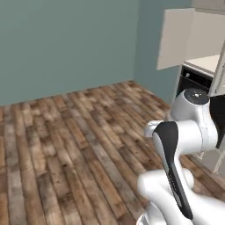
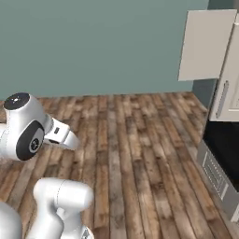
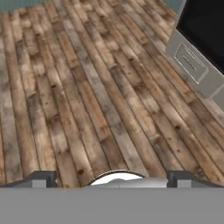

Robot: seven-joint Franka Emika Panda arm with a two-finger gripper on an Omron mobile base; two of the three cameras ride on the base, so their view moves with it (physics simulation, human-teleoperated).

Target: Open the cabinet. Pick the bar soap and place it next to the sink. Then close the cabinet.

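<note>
The cabinet's cream door (image 2: 205,44) stands swung open at the upper right, and beside it is a second cream door (image 2: 227,79) with a grey vertical bar handle. The open door (image 1: 176,37) also shows at the top right of the left base view. The bar soap and the sink are out of view. In the hand view my gripper (image 3: 113,180) points down at the bare wooden floor. Its two dark fingertips (image 3: 43,178) are wide apart, so it is open with nothing between them. My white arm (image 1: 184,132) is folded close to the base.
A dark-fronted appliance (image 2: 223,158) with a grey lower panel stands below the cabinet doors, at the right, and shows in the hand view's upper right (image 3: 197,52). A pale counter top (image 1: 206,63) lies above it. Wooden floor (image 1: 66,145) stretches to the teal wall (image 1: 66,44).
</note>
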